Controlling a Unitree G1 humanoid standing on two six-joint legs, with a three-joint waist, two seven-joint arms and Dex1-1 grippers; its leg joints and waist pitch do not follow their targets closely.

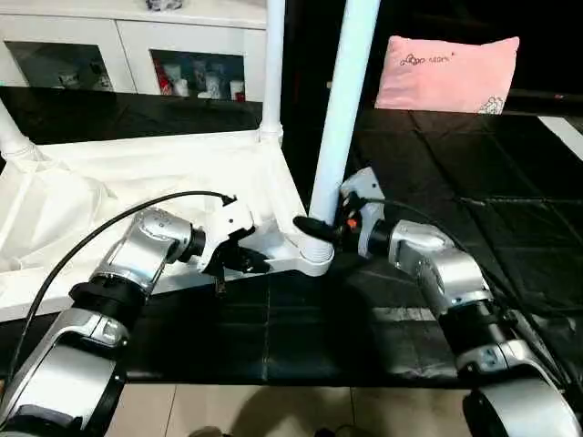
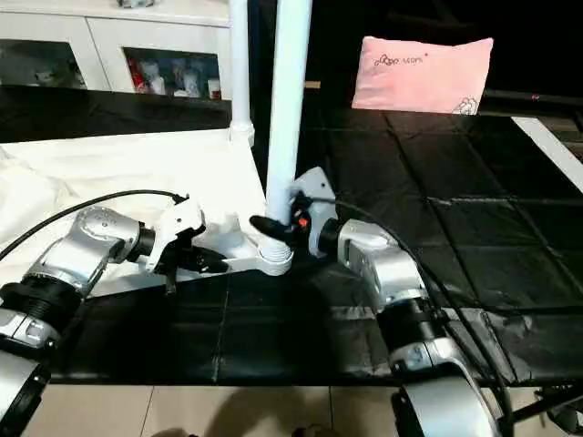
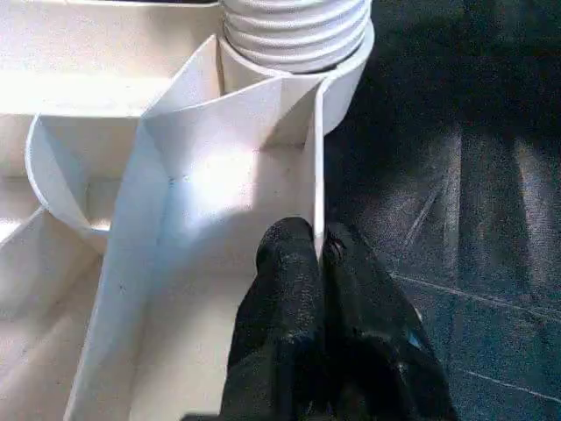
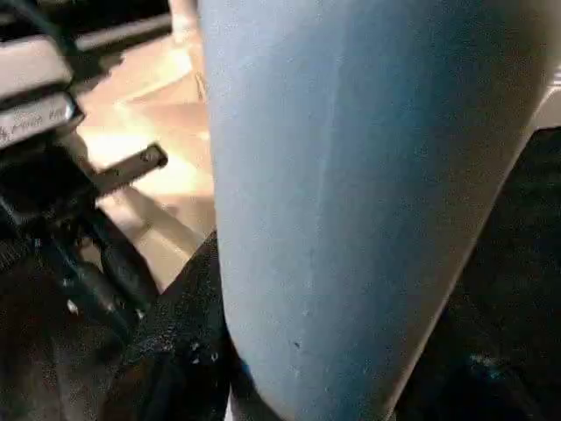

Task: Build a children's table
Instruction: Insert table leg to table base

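White tabletop: lying underside-up, at 9 o'clock.
Leg: standing in corner socket.
Left gripper: pinching tabletop's rim.
Right gripper: clasping leg's base.
Advice: bracing rim, twisting leg upright.

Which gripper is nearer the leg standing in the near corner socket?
Right. The right gripper clasps that leg just above the socket; the left gripper pinches the tabletop rim beside it.

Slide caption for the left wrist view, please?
Left pincer pinching the upturned tabletop's edge wall beside the socketed leg.
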